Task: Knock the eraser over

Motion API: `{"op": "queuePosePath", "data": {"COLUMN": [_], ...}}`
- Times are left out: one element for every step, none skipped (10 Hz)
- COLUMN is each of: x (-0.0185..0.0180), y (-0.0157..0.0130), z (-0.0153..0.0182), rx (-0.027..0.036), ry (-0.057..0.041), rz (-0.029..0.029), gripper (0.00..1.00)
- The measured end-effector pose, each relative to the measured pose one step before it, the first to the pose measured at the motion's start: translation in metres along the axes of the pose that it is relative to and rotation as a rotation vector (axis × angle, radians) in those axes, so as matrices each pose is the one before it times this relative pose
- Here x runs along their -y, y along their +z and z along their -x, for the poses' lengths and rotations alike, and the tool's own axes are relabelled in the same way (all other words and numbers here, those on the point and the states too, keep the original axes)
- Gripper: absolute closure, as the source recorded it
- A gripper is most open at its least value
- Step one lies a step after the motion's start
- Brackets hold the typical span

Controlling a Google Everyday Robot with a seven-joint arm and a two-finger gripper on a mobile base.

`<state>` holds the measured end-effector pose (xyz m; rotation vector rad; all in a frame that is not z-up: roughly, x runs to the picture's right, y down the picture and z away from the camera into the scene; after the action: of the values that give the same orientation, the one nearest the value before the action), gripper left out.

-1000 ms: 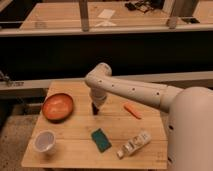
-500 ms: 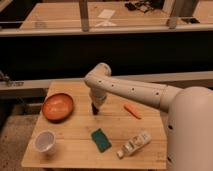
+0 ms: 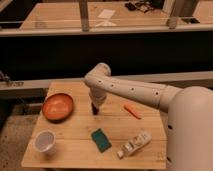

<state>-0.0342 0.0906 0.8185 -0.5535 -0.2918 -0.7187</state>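
Nearest to us, we are seeing the robot's pale body (image 3: pixel 191 131) filling the right side, beside the wooden table (image 3: pixel 75 160). Along the table's near edge, a white cup (image 3: pixel 44 141) is sitting at the left. A flat green sponge (image 3: pixel 101 139) is lying near the middle, and a white bottle (image 3: pixel 134 144) is lying on its side to the right.

Further back, we are finding an orange bowl (image 3: pixel 57 106) at the left and a thin orange stick (image 3: pixel 132 110) at the right. Between them the arm (image 3: pixel 125 90) is reaching down. Its dark gripper (image 3: pixel 94 104) is hanging well above the tabletop, right of the bowl. The eraser (image 3: pixel 94 111) is showing only as a small dark shape at the gripper. We cannot tell whether the gripper is parted, closed or touching the eraser, as the two dark shapes are merging.

Behind the table, a dark barrier (image 3: pixel 105 55) is running across, and beyond it a long counter (image 3: pixel 65 17) is carrying white papers (image 3: pixel 107 14).
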Motion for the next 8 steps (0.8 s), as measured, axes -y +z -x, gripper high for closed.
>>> {"op": "queuePosePath", "data": {"x": [0.00013, 0.00035, 0.00033, -0.00010, -0.00031, 0.00008, 0.00051, 0.00083], "y": [-0.00008, -0.00002, -0.00004, 0.00098, -0.00014, 0.00016, -0.00017, -0.00018], "z": [0.00009, 0.00031, 0.00016, 0.00016, -0.00043, 0.00020, -0.00012, 0.00024], "rx": [-0.00027, -0.00015, -0.00018, 0.00109, -0.00136, -0.00005, -0.00043, 0.00008], "ry": [-0.00245, -0.00395, -0.00387, -0.00341, -0.00347, -0.00306, -0.00429, -0.00438], "rz": [0.00049, 0.00029, -0.00002, 0.00076, 0.00184, 0.00072, -0.00071, -0.00124], "gripper": [0.95, 0.95, 0.95, 0.95, 0.95, 0.95, 0.95, 0.95]}}
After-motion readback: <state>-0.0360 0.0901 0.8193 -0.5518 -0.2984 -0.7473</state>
